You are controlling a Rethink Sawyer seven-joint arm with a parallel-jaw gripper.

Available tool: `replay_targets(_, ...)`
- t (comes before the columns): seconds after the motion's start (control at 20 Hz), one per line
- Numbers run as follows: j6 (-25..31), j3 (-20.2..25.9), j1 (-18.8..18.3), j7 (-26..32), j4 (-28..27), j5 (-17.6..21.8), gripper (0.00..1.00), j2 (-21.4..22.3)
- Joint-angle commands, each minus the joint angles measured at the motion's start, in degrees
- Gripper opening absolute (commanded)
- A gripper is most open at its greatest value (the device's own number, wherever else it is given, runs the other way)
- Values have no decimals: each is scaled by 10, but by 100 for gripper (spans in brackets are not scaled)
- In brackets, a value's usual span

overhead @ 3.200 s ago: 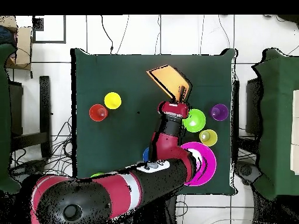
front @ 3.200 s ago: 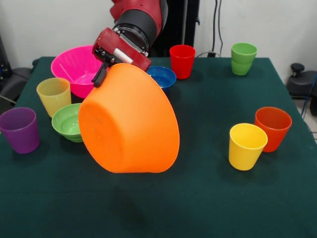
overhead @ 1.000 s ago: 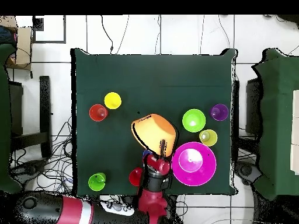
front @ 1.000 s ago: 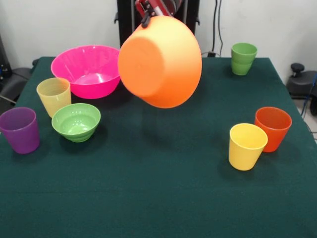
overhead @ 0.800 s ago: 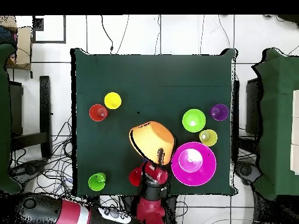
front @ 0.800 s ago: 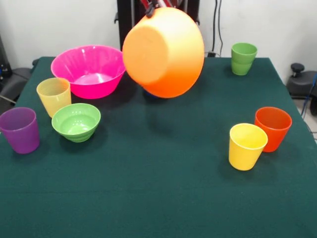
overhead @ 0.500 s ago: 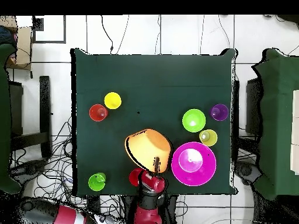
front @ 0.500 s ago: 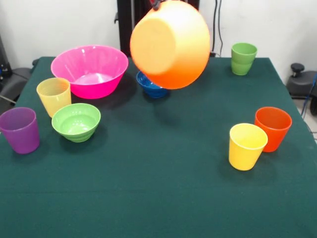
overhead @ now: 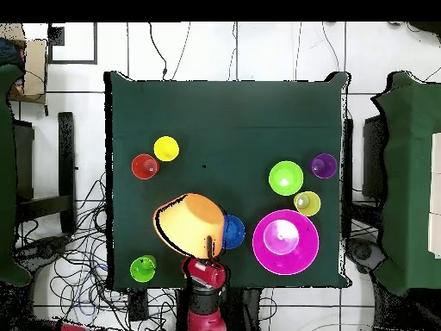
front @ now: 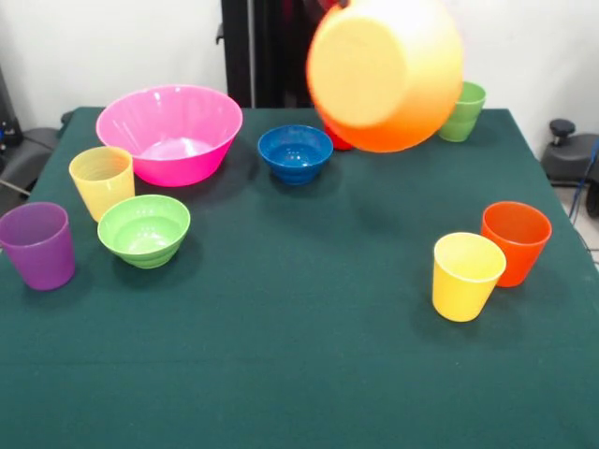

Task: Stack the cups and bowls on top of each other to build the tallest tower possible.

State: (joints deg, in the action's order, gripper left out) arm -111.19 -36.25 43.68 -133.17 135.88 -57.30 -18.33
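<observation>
Green tabletop [front: 309, 374] near robot-side edge: gripper [overhead: 207, 252] clamped on tilted orange bowl [front: 386, 73], held aloft, base facing away from robot; pink bowl [front: 170, 131] well aside.

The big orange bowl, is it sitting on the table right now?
No. In the front view the orange bowl hangs tilted in the air well above the green table, with the blue bowl standing free below it.
</observation>
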Motion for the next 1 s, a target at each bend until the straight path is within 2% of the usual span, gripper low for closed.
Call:
replay_targets(0.05,47,200,66,-188,149,35,0,-84)
replay_targets(0.35,81,257,155,-241,188,-21,0,-81)
replay_targets(0.45,93,266,180,-263,197,-14,0,-81)
replay_targets(0.6,109,266,209,-298,202,26,0,-84)
replay_targets(0.8,137,310,262,-317,227,-10,0,-64)
replay_targets(1.0,173,347,308,-323,249,-26,0,-24)
